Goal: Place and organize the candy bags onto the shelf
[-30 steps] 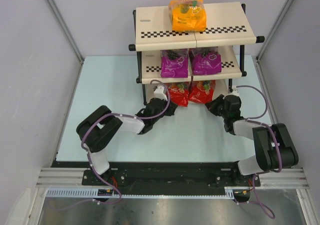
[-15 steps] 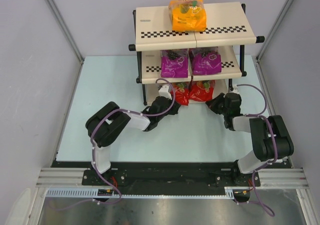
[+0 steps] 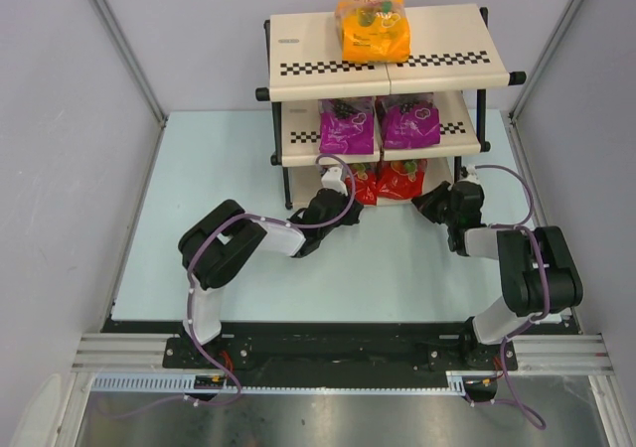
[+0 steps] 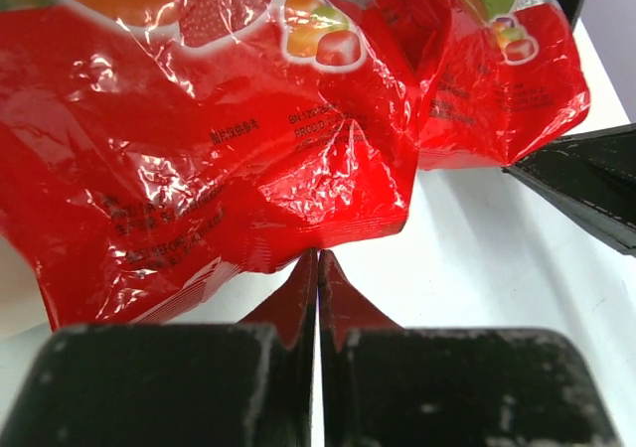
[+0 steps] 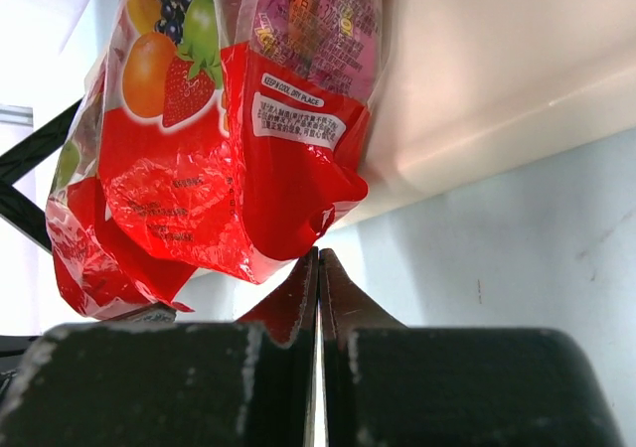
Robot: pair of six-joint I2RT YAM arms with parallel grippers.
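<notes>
The shelf (image 3: 308,50) stands at the back of the table. An orange candy bag (image 3: 373,30) lies on its top board, and two purple bags (image 3: 347,129) (image 3: 410,124) sit side by side on the middle board. Two red bags (image 3: 360,185) (image 3: 402,179) lie on the bottom board, half hidden under the middle one. My left gripper (image 3: 348,199) (image 4: 318,258) is shut, its tips touching the lower edge of the left red bag (image 4: 199,149). My right gripper (image 3: 424,199) (image 5: 318,254) is also shut, its tips against the bottom edge of the right red bag (image 5: 209,159).
The other red bag (image 4: 497,79) and the right arm's black finger (image 4: 586,184) show at the right of the left wrist view. The bottom board (image 5: 497,70) runs beside the right gripper. Grey walls stand on both sides of the pale table (image 3: 219,189).
Both arms have reached forward toward the shelf. The two red bags have slid further back under the middle board.
</notes>
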